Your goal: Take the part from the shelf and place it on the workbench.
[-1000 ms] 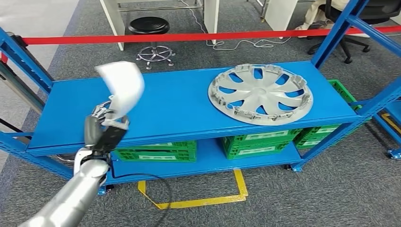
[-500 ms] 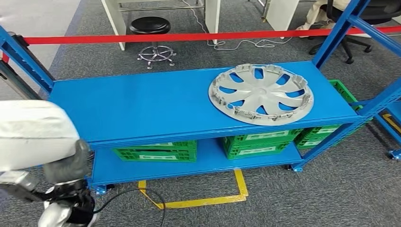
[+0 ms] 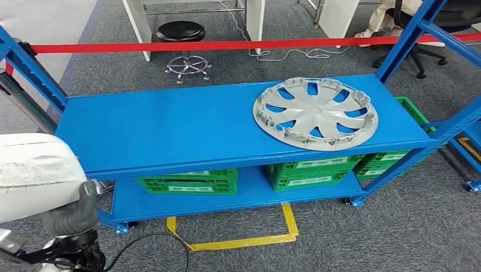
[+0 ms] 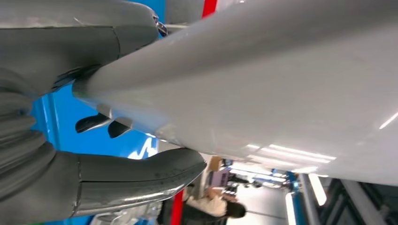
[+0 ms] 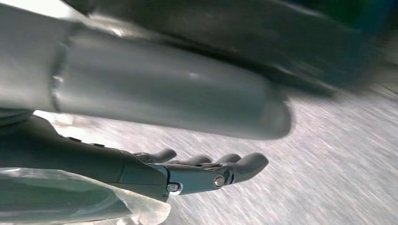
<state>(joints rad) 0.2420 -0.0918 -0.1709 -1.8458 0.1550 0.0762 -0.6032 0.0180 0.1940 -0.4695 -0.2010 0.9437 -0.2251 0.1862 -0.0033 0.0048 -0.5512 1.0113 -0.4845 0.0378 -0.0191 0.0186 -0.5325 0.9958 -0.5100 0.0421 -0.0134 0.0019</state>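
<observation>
At the lower left of the head view, my left hand (image 3: 71, 215) grips the white part (image 3: 34, 173) clear of the blue shelf (image 3: 159, 124), right hand (image 5: 197, 176) open and empty; I judge the broad, smooth part could slip during the turn.

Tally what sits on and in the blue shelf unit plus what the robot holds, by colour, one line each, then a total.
Silver: 1, the hubcap lying on the top shelf.
Green: 6, the crates on the lower shelf and at the unit's right end.
White: 1, the part gripped by the left hand.
Total: 8
</observation>
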